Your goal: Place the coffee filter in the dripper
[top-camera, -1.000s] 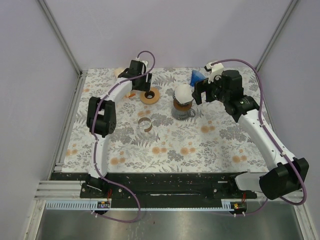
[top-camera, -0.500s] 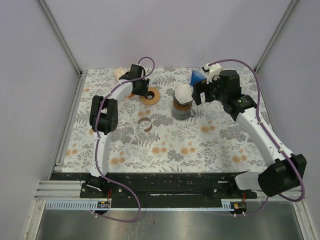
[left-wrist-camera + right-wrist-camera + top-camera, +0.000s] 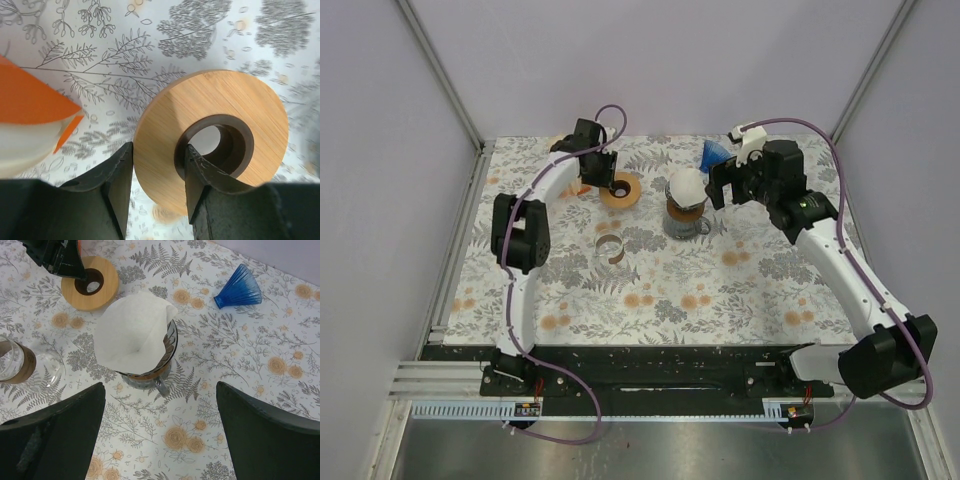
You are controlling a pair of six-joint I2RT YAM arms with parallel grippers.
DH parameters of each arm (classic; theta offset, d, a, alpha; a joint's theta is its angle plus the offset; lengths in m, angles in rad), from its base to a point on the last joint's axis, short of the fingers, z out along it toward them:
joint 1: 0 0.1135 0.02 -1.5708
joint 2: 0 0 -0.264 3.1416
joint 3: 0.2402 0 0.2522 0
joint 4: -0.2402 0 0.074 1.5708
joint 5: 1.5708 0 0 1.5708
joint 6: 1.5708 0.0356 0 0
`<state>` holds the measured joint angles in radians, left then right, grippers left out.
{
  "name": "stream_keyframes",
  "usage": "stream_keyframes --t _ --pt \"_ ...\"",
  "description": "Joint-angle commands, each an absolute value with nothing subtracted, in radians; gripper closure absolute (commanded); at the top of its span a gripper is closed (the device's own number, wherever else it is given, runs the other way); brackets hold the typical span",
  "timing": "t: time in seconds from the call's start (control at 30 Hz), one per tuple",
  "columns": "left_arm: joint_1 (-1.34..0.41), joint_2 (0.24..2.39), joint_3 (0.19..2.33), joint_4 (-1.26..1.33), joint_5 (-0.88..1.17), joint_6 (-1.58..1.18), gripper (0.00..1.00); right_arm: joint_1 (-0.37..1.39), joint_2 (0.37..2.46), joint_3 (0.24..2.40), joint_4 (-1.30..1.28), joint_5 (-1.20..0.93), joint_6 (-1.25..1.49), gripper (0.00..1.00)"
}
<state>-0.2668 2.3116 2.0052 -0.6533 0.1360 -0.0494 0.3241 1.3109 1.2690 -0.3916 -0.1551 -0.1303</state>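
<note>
The white paper coffee filter (image 3: 132, 335) sits in the glass dripper (image 3: 167, 352) with a brown band, at the middle back of the table (image 3: 687, 190). My right gripper (image 3: 160, 388) is open and empty, hovering just to the dripper's right (image 3: 720, 185). My left gripper (image 3: 159, 150) is down on a flat wooden ring (image 3: 215, 135), with one finger in its hole and the other outside its rim, closed on the band. The ring lies to the left of the dripper (image 3: 621, 192).
A blue fluted cone (image 3: 239, 292) lies on its side behind the dripper (image 3: 713, 153). A glass with a brown band (image 3: 610, 249) stands in front of the ring. An orange and white object (image 3: 30, 110) lies beside the ring. Walls enclose the table.
My left gripper has closed on the wooden ring. The right arm, the filter and the dripper have barely moved.
</note>
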Motion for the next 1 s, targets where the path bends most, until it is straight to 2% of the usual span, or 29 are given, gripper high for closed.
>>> stream_keyframes --t 0.0,0.3,0.6,0.73,0.97 --pt "-0.262 2.079 2.053 -0.676 0.205 -0.04 1.0 0.321 1.233 1.293 -0.373 -0.155 -0.095 0.01" --pt "-0.258 1.74 1.892 -0.771 0.279 -0.006 1.0 0.322 1.135 1.301 -0.37 -0.251 -0.008 0.01" --pt "-0.331 1.434 1.599 -0.876 0.359 0.097 1.0 0.339 1.078 1.283 -0.428 -0.308 0.077 0.01" --pt "-0.377 1.417 1.508 -0.876 0.344 0.123 1.0 0.342 1.058 1.244 -0.43 -0.304 0.095 0.01" --pt "-0.382 1.535 1.489 -0.85 0.311 0.118 1.0 0.344 1.051 1.229 -0.454 -0.301 0.098 0.0"
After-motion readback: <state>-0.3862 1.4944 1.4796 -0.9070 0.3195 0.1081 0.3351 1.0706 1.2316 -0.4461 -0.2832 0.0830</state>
